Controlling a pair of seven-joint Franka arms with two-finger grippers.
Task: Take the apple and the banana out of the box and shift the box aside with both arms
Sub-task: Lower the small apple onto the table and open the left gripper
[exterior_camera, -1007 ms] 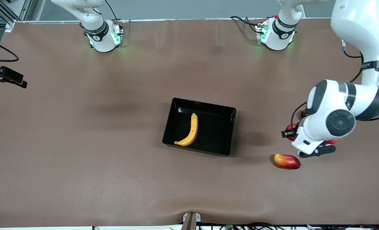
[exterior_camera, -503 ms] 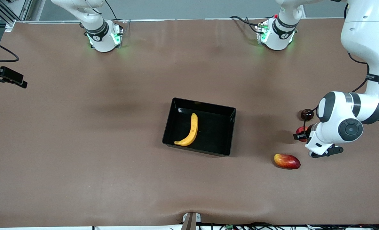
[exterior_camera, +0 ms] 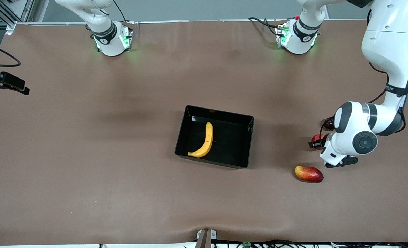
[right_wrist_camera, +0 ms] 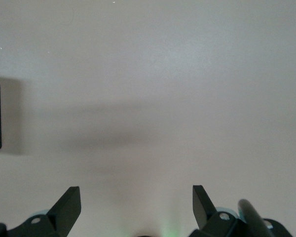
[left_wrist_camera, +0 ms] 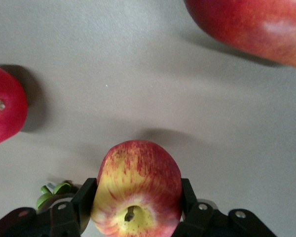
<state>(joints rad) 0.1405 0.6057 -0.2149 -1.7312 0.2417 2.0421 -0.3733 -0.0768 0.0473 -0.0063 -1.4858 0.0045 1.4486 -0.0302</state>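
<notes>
The black box [exterior_camera: 232,146] lies mid-table with the yellow banana [exterior_camera: 204,141] in it. My left gripper [left_wrist_camera: 136,195] is shut on the red-and-yellow apple [left_wrist_camera: 138,185] and holds it a little above the table, near the left arm's end. In the front view the apple [exterior_camera: 316,138] peeks out from under the left wrist [exterior_camera: 348,137]. My right gripper [right_wrist_camera: 136,202] is open and empty over bare table; it is at the left edge of the front view.
A red-yellow mango [exterior_camera: 309,173] lies nearer the front camera than the left gripper and also shows in the left wrist view [left_wrist_camera: 251,24]. A plain red round fruit [left_wrist_camera: 2,111] lies beside the apple, mostly hidden by the arm in the front view.
The left arm swung out toward its end of the table, then back a little toward the box, with the apple in its gripper. It now covers the plain red fruit.
</notes>
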